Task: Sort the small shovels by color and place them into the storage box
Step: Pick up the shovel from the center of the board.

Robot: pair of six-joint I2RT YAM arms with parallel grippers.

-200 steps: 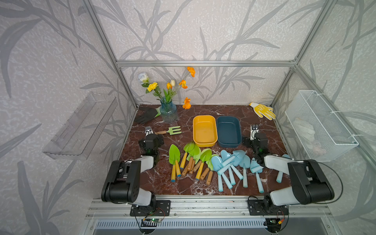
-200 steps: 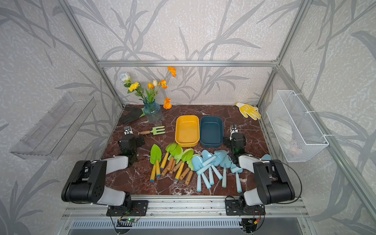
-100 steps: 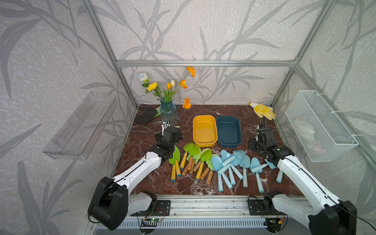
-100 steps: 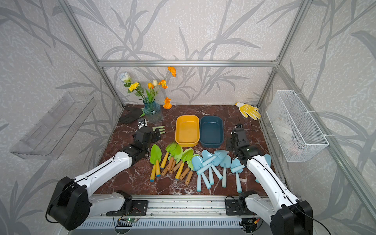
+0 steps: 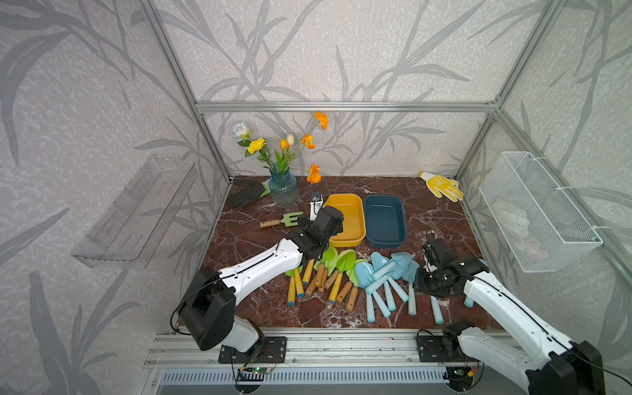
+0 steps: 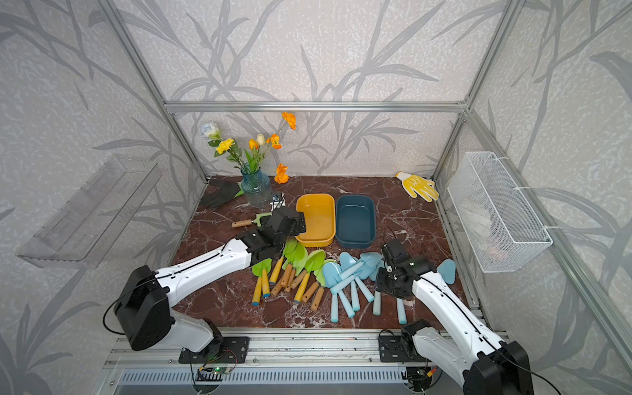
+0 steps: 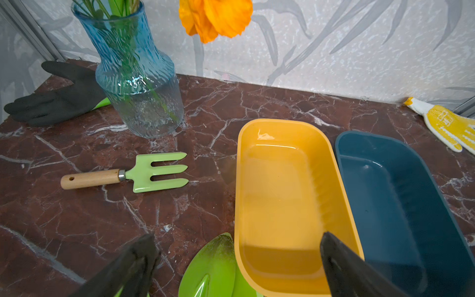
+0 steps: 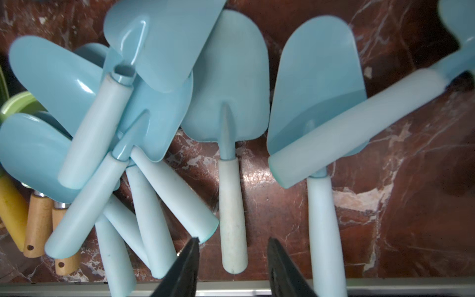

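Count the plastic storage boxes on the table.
2. The yellow rectangular plastic box sits at centre; the dark blue rectangular plastic box sits immediately to its right. None seems hidden.

A blue glass vase (image 5: 283, 189) of flowers (image 5: 255, 146) is set at the back left of the marbled tabletop (image 5: 441, 212). A black glove (image 5: 247, 193) is laid just beside it. A green fork (image 5: 284, 219) with a wooden handle is laid flat nearby. A yellow glove (image 5: 443, 185) is placed in the back right corner. A wire basket (image 5: 533, 212) and a clear shelf (image 5: 136, 212) are fixed to the side walls.
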